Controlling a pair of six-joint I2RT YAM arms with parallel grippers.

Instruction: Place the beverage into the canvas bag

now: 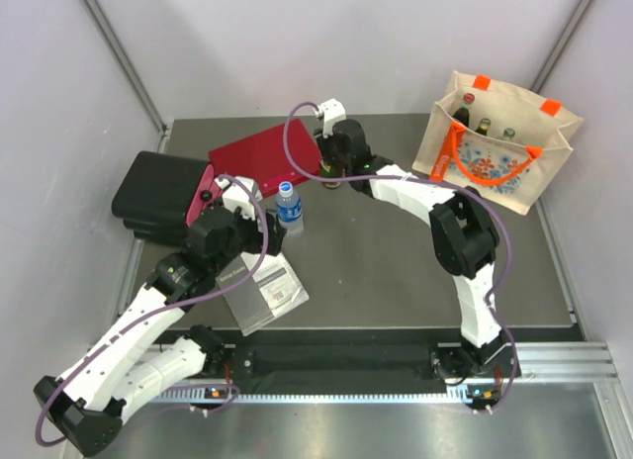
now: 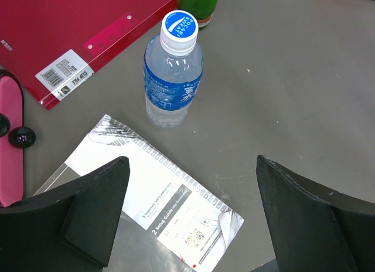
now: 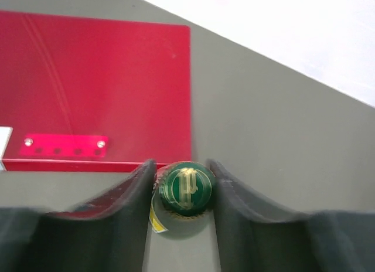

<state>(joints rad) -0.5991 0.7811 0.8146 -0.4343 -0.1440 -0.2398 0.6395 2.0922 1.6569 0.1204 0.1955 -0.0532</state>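
A green glass bottle (image 1: 331, 168) with a green and gold cap (image 3: 186, 188) stands on the table by the red folder's corner; its base also shows in the left wrist view (image 2: 199, 2). My right gripper (image 1: 331, 174) (image 3: 181, 165) is shut on its capped neck from above. A clear water bottle (image 1: 289, 207) (image 2: 173, 78) with a blue label and white cap stands upright to the left. My left gripper (image 1: 265, 239) (image 2: 192, 160) is open and empty, just short of the water bottle. The beige canvas bag (image 1: 495, 170) stands at the back right, with bottle tops showing inside.
A red folder (image 1: 262, 154) (image 2: 70, 31) (image 3: 94, 84) lies at the back centre. A black case (image 1: 158, 197) with a pink item (image 2: 9, 137) on it lies at the left. A white setup booklet (image 1: 262, 293) (image 2: 164, 190) lies under my left gripper.
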